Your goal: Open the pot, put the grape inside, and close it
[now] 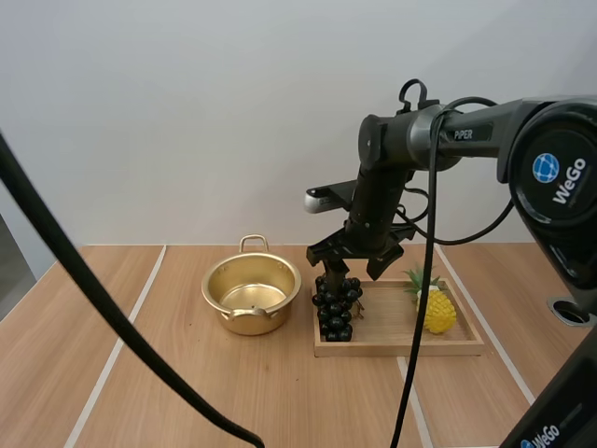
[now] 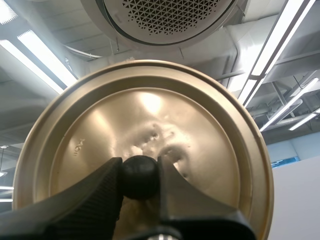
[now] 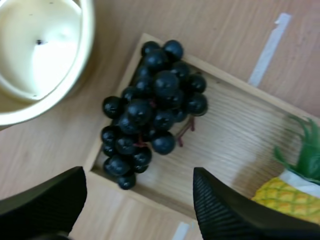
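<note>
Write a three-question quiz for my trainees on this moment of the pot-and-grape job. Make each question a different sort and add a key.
1. True or false: the lid sits on the pot.
2. Where do the grapes lie? A: in the pot. B: on the wooden tray. C: on the bare table.
3. Fill in the blank: the left gripper has its jaws shut on the lid's ____.

Key:
1. False. The pot stands open and the left gripper holds the lid.
2. B.
3. knob.
</note>
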Robot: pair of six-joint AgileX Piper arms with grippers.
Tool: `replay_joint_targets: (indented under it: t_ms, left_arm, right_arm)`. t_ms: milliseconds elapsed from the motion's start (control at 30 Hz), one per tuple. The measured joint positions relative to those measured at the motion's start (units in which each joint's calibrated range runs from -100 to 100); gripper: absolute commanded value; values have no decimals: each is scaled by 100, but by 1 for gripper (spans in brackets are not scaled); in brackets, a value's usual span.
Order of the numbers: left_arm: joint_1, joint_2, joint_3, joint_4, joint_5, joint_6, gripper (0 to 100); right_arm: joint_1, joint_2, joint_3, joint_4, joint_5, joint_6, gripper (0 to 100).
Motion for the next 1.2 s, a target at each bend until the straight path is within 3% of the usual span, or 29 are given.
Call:
replay_joint_targets:
  t_ms: [1133,1167,1200]
  left_arm:
    - [0,0,-10,0,522,-10,0]
    - [0,0,-10,0,522,-10,0]
    - [0,0,-10,0,522,-10,0]
  right_arm:
    - [0,1383,0,386,-1480,36,100]
    - [0,1381,0,390,-1480,-14,88]
    - [0,1385,0,399,-1480,-81,58]
